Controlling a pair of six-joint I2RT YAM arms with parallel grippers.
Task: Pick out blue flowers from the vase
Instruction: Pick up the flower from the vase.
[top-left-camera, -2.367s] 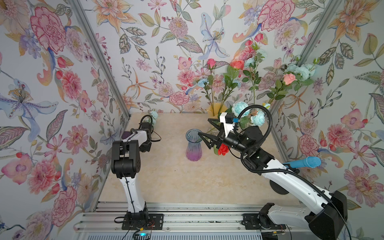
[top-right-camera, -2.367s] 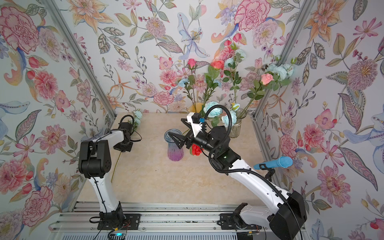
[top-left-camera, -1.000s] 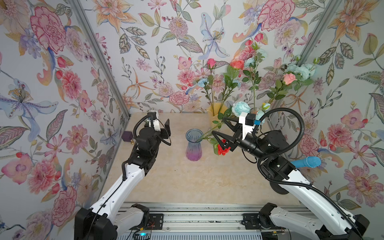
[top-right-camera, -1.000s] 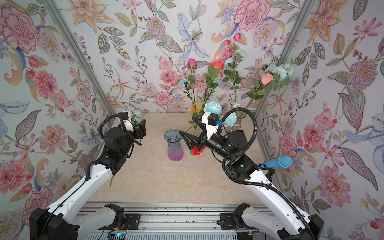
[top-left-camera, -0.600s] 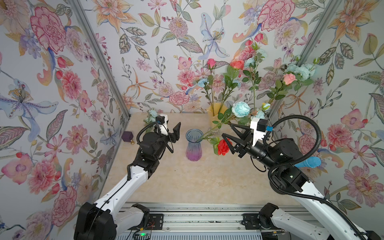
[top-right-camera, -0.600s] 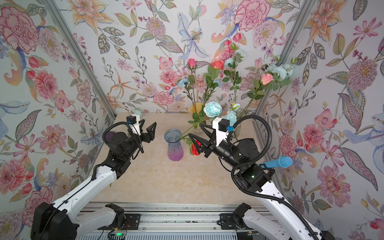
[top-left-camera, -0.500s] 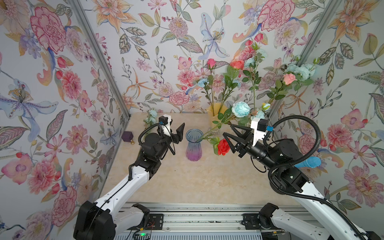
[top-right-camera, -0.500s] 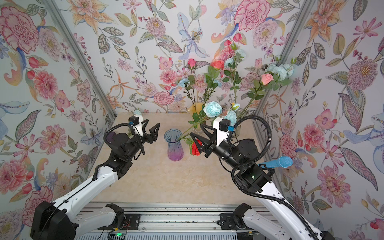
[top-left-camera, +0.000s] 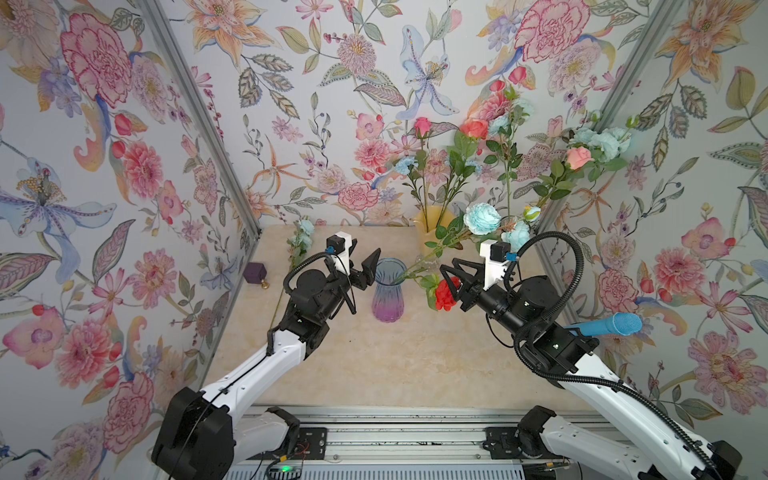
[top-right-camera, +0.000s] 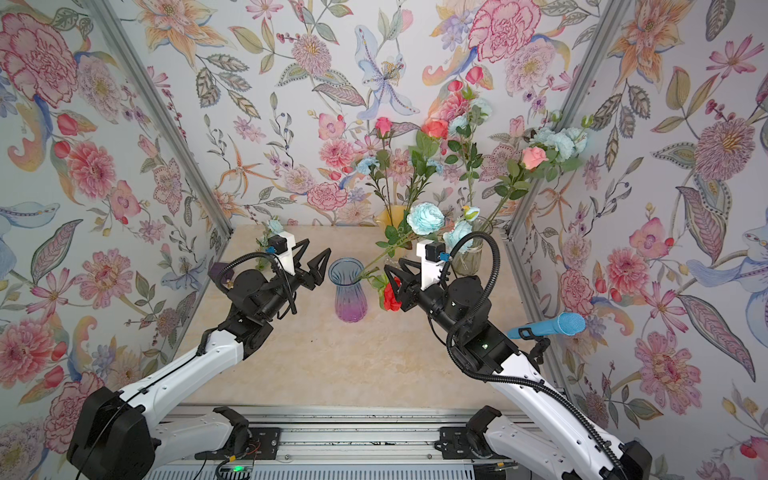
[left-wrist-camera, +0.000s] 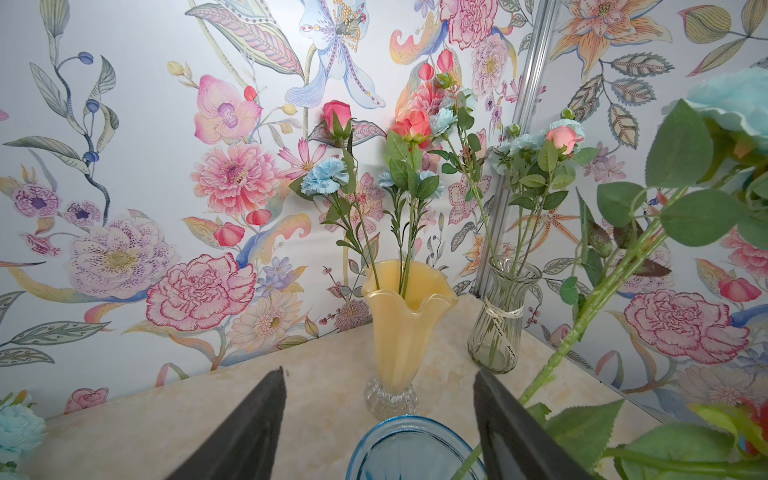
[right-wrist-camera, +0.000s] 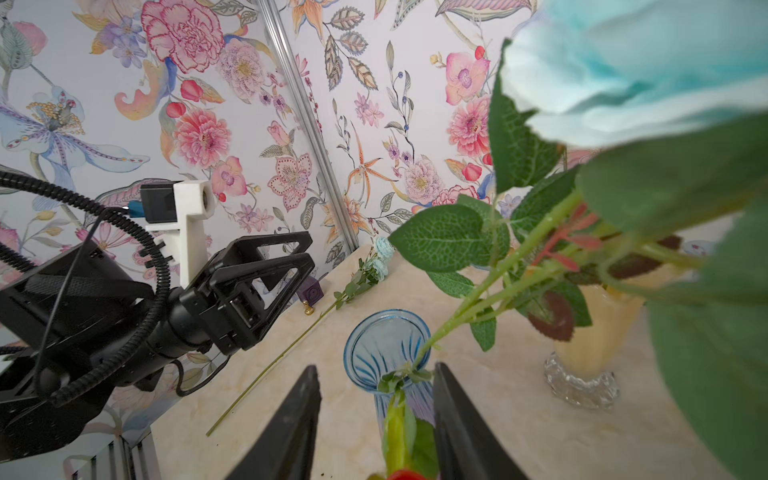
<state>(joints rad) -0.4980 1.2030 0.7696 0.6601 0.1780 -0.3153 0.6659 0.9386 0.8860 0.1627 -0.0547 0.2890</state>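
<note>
the left gripper (top-right-camera: 316, 254) hangs with jaws wide apart just left of the blue-purple vase (top-left-camera: 388, 297) on the surface (top-left-camera: 395, 365). the right gripper (top-left-camera: 449, 267) has its jaws apart either side of the stem of a red rose (top-left-camera: 446, 293) drooping from that vase, where a blue flower spray (top-left-camera: 476, 218) leans right. another blue flower (top-left-camera: 300, 241) lies far left; more stand in the far yellow vase (left-wrist-camera: 405, 320) and clear vase (left-wrist-camera: 498, 328).

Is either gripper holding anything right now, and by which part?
Nothing yet. The right gripper, jaws apart, straddles the red rose's stem; the left gripper is open, empty.
</note>
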